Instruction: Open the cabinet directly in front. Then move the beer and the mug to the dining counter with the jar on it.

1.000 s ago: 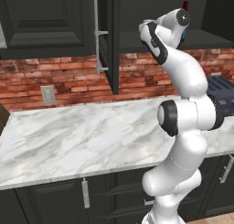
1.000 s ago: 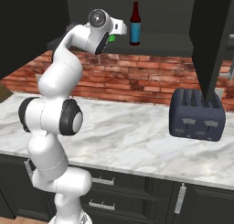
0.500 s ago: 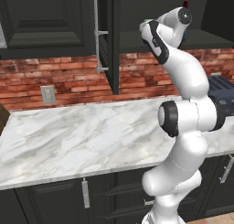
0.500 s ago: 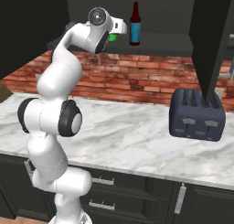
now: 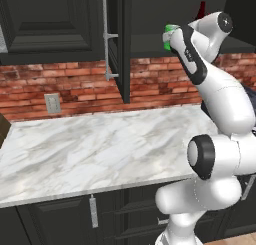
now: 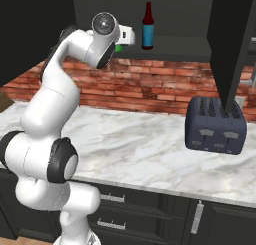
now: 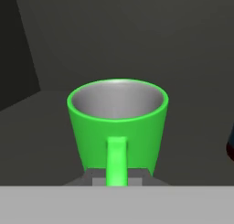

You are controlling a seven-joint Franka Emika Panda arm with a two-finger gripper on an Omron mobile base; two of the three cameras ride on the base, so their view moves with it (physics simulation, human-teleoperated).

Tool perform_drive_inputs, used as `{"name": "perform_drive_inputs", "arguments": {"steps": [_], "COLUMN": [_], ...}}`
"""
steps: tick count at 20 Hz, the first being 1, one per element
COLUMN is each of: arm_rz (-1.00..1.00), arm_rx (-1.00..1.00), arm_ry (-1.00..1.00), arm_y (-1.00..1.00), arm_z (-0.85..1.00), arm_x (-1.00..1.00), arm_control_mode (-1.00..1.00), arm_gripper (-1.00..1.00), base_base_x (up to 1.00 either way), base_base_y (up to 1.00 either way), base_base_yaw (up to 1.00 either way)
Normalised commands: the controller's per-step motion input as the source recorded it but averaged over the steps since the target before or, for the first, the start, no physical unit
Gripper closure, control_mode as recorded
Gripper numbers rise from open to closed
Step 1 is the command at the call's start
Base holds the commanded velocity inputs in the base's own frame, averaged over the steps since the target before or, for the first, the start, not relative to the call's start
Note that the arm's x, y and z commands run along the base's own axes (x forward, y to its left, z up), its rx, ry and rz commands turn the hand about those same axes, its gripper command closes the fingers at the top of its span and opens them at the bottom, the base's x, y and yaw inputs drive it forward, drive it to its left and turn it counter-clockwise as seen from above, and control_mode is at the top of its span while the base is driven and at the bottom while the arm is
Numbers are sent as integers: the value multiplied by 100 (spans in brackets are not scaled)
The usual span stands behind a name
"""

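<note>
The dark cabinet (image 5: 60,24) stands open, its left door (image 5: 121,39) swung out edge-on and its right door (image 6: 231,39) hanging open. On its shelf (image 6: 170,45) sits the green mug (image 7: 117,122), handle toward the hand. My gripper (image 7: 117,179) is shut on that handle. A bit of the mug (image 5: 170,36) shows past the hand, and beside the gripper (image 6: 127,37) the mug (image 6: 118,48) is a small green patch. The beer (image 6: 147,26) stands upright on the shelf to the mug's right, its top (image 5: 202,9) behind the wrist. The dining counter and the jar are out of view.
Below the cabinet lies a marble worktop (image 5: 90,149) backed by a brick wall with an outlet (image 5: 51,103). A dark blue toaster (image 6: 215,126) stands on the worktop at the right, under the open right door. Drawer fronts with silver handles (image 5: 93,212) line the base.
The jaws have closed on the mug's handle. The arm has clearly moved, but the mug and the beer stand where they were.
</note>
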Motion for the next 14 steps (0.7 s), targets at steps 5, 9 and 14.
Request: {"name": "perform_drive_inputs", "arguments": {"steps": [5, 9, 14], "arm_rz": [20, 32, 36], "arm_rx": [0, 3, 5], "arm_ry": [0, -8, -15], "arm_y": [-6, -12, -4], "arm_z": [-9, 0, 1], "arm_x": [-100, -100, -100], "arm_control_mode": [-100, -100, -100], "arm_gripper": [100, 100, 100], "base_base_x": [0, 0, 0], "base_base_y": [0, 0, 0], "base_base_yaw": [0, 0, 0]}}
